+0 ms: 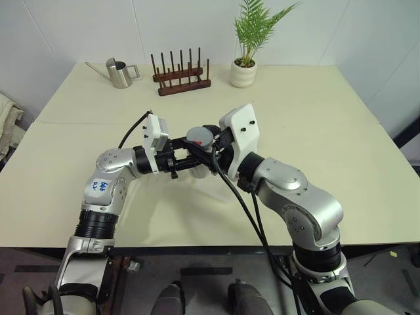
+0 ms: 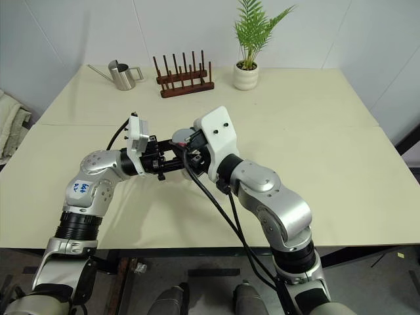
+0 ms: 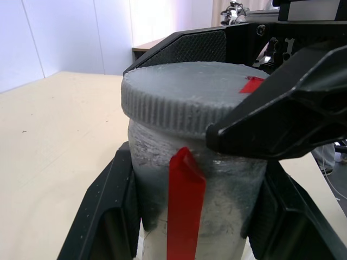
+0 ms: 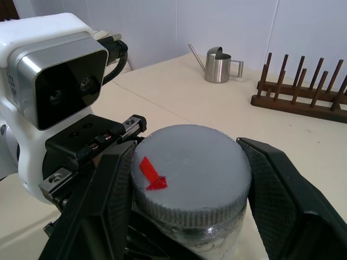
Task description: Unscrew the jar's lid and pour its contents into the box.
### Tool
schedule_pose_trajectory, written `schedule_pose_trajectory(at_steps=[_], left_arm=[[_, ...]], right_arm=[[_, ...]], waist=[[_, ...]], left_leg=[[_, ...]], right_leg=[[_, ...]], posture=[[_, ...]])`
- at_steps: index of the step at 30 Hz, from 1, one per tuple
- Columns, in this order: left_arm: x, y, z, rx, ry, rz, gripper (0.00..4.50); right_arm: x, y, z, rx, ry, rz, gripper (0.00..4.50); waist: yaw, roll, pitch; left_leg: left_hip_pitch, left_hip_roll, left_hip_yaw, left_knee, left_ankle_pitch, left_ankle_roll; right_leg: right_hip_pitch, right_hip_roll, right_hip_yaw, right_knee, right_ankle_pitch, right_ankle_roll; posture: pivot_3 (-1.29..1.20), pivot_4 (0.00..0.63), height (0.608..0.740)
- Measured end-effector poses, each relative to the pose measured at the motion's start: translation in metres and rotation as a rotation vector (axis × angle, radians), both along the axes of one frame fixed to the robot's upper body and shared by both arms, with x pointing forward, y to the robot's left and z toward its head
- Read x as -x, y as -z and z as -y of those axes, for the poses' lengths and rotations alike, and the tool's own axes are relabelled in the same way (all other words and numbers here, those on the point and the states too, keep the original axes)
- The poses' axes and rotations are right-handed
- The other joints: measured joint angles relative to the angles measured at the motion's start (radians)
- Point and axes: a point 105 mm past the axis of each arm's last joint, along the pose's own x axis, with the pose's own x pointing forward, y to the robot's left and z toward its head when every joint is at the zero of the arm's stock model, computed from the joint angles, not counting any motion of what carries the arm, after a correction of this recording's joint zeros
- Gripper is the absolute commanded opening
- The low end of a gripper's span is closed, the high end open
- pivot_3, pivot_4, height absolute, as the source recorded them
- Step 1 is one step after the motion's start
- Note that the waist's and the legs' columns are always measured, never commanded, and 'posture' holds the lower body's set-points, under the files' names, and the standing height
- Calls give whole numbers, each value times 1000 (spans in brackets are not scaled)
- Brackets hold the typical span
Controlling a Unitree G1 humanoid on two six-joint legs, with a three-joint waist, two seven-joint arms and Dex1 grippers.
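A wide cream-coloured table (image 1: 315, 118) stands against a white wall, a seam running across its top. Along its far edge, from left to right, sit a small steel watering can with a thin spout (image 1: 120, 73), a dark wooden rack of upright pegs (image 1: 180, 76) and a green fern in a round white pot (image 1: 244, 71).

Above the middle of the table the two arms meet. The left gripper (image 3: 198, 216) is clamped on the body of the small cylindrical jar (image 3: 190, 184) — a frosted, silvery-grey wall with a red strip running down its side — and holds it upright, clear of the tabletop. The right gripper (image 4: 190, 179) is closing on the round grey lid with a ribbed rim (image 4: 190, 168), one black finger at each side of it. The lid sits fully on the jar; its flat top carries a small red arrow-shaped mark (image 4: 152, 174).
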Motion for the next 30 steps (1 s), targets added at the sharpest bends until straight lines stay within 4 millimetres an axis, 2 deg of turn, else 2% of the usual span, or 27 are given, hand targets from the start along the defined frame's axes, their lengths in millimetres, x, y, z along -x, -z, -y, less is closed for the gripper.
schedule_pose_trajectory(at_steps=[6,13,20,30], left_arm=[[5,-2,-1,11,45,-28,2003],[22,-3,-4,-63,196,-26,2003],[30,-6,-2,-90,306,-15,2003],[36,-10,-2,-74,385,5,2003]], right_arm=[[4,-2,1,-13,-60,-8,2559],[21,0,5,63,-271,-9,2559],[30,-3,9,107,-385,12,2559],[36,-7,9,115,-465,46,2559]], waist=[[0,0,0],[1,0,0],[-2,0,0],[0,0,0]], left_leg=[[0,0,0,0,0,0],[0,0,0,-1,0,0],[0,0,0,-2,0,1],[-1,0,0,-2,0,1]], right_leg=[[0,0,0,-1,0,0],[0,0,-1,-2,0,0],[0,0,-1,-2,-1,-1],[0,0,-1,-3,-1,-1]], posture=[[0,150,740],[0,150,740],[0,150,740],[0,150,740]])
